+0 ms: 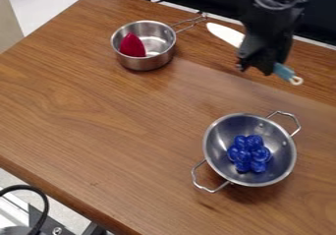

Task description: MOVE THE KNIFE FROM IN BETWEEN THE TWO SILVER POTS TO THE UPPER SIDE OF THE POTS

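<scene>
Nearest is the wide metal pot [216, 158] with two wire handles, a blue bunch of toy grapes [248, 153] inside it. Bare wood of the table [98, 111] runs up from there to the small pot [142, 62], which holds a red, pointed piece [132, 45] and has its long handle toward the back. Farther over, to the right of that pot in the view, is the knife [225, 33], its white blade pointing to the upper left and its blue handle to the lower right. The claw [256, 68] hangs across its middle and hides that part, so I cannot tell whether it is clamped on the knife or apart around it.

The knife is on the upper side of the pots, so the step in hand looks like the setting down or letting go. If it is held, the next move is to lower it flat and release; if free, to lift straight up without dragging it.
</scene>
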`<state>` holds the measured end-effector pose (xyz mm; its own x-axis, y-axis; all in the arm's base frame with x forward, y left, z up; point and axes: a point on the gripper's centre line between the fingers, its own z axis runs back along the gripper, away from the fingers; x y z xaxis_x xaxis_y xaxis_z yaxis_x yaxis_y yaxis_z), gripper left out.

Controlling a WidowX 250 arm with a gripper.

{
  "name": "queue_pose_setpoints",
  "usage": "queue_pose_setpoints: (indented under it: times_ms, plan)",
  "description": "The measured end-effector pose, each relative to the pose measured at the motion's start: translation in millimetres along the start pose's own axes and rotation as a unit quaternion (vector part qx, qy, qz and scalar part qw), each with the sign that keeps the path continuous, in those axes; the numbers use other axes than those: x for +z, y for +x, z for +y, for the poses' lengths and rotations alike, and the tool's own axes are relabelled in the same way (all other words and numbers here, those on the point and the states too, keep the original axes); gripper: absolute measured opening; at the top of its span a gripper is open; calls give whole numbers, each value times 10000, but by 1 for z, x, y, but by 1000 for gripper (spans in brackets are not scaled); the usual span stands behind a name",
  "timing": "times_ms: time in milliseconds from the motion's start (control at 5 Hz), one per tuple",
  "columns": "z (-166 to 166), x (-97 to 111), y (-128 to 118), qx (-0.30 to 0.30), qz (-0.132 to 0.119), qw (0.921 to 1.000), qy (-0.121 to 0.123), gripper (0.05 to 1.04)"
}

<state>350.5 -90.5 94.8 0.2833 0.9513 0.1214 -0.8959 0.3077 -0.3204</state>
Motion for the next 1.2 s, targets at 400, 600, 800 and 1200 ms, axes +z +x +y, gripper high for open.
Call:
queue_pose_setpoints:
  times_ms: [400, 600, 800, 1200]
  plan:
    - [-13, -28, 0, 759, -59, 9969, 217, 213]
    - [-11, -40, 3, 981, -109, 9950, 162, 213]
    - [-8, -50, 5, 1094, -59, 9937, 237, 213]
    - [-15, -60, 8, 1144, 3, 9927, 369, 213]
